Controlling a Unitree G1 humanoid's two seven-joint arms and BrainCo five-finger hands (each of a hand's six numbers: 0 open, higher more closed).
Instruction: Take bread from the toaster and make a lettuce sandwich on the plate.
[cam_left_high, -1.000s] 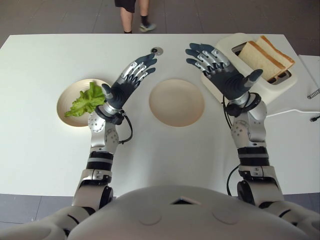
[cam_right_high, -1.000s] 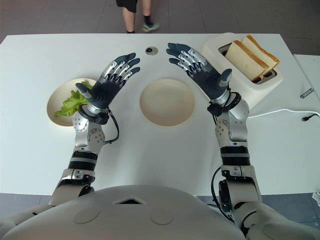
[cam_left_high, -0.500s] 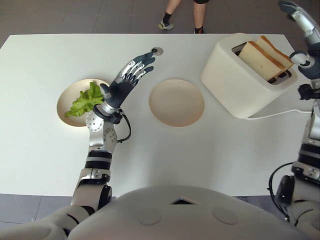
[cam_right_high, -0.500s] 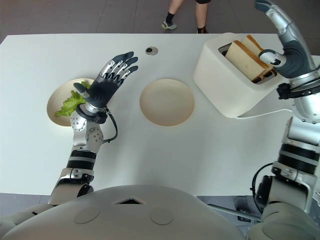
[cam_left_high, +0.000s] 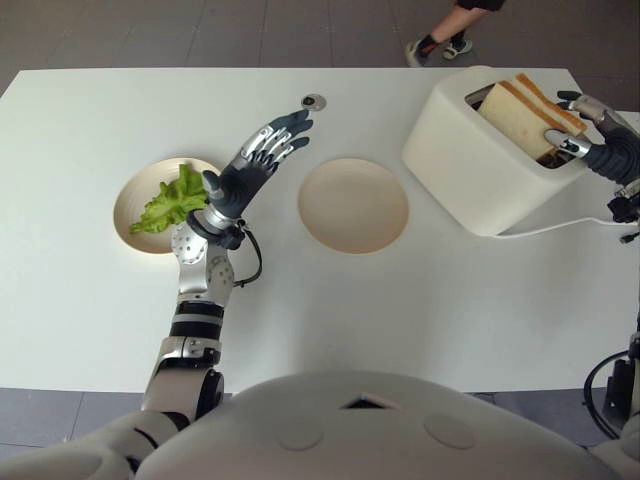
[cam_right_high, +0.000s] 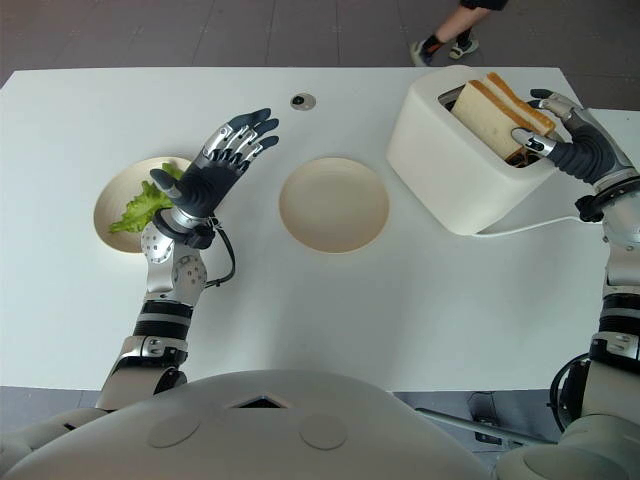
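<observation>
White toaster (cam_right_high: 450, 165) at right of surface (cam_right_high: 320, 320) with two bread slices (cam_right_high: 497, 112) standing in its slots | right robot hand (cam_right_high: 570, 148) at their outer end, grasp cannot be told | left robot hand (cam_right_high: 212, 170) spread, between lettuce (cam_right_high: 140, 208) and tan plate (cam_right_high: 333, 205)

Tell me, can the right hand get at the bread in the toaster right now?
Probably yes. The right hand is right beside the bread, which stands well out of the toaster, and nothing lies between them.
</observation>
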